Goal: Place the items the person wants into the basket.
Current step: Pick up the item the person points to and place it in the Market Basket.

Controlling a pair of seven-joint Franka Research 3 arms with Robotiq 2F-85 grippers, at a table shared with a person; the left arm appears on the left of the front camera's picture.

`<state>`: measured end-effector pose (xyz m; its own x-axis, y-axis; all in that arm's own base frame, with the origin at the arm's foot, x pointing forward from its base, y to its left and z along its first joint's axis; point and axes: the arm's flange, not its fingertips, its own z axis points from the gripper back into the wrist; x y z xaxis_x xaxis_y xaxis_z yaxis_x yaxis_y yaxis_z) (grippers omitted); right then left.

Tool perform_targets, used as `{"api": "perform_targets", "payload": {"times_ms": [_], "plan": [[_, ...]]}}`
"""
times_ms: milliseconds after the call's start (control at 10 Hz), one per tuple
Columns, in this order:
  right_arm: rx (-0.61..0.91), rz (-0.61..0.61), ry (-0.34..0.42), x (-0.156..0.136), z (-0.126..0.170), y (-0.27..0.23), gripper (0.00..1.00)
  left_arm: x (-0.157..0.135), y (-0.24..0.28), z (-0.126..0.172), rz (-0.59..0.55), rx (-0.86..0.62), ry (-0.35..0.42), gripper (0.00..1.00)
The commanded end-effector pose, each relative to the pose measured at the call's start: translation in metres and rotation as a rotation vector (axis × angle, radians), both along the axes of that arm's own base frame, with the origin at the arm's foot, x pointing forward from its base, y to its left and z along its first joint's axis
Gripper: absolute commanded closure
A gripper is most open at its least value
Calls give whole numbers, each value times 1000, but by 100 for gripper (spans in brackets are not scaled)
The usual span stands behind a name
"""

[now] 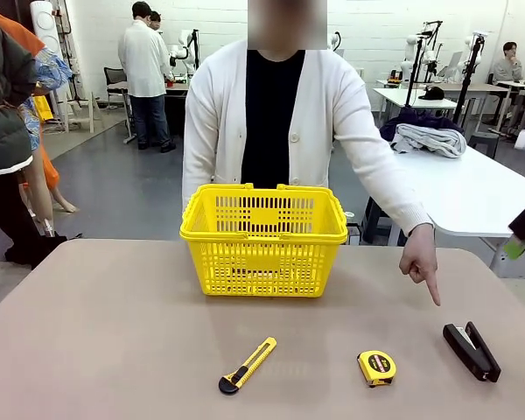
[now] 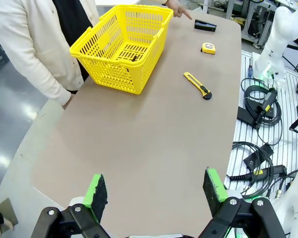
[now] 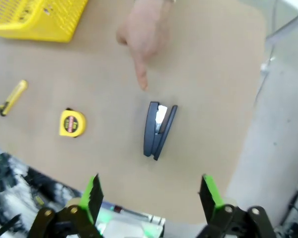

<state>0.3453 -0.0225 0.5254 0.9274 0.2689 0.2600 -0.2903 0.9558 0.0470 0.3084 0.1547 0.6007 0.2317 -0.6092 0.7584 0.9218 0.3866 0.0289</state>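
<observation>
The black stapler [image 1: 472, 351] lies at the table's right side, and the person's hand [image 1: 423, 262] points a finger down at it. In the right wrist view my right gripper [image 3: 150, 191] hovers open above the stapler [image 3: 159, 130], with the pointing finger [image 3: 141, 79] just beyond it. Part of the right gripper [image 1: 518, 244] shows at the right edge, well above the table. The yellow basket [image 1: 262, 241] stands mid-table in front of the person. My left gripper [image 2: 155, 191] is open and empty, high over the near table, far from the basket [image 2: 124, 47]. A small dark item [image 2: 134, 58] lies inside it.
A yellow-and-black utility knife [image 1: 247, 365] and a yellow tape measure [image 1: 376, 367] lie near the front edge, left of the stapler. Bare tabletop stretches in front of the basket on the left. Cables and equipment [image 2: 260, 106] sit beside the table's edge.
</observation>
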Motion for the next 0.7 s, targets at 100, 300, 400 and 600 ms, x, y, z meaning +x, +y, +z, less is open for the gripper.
{"api": "perform_targets", "payload": {"times_ms": [100,300,400,600], "plan": [[-15,-41,61,15,-48,-7,0,-1,2,1,-10,-8,-13,0],[0,-39,130,23,-80,-8,0,-1,2,1,-10,-8,-13,0],[2,-27,148,21,-91,-9,0,-1,2,1,-10,-8,-13,0],[45,12,147,19,-97,-13,0,-1,2,1,-10,-8,-13,0]]}}
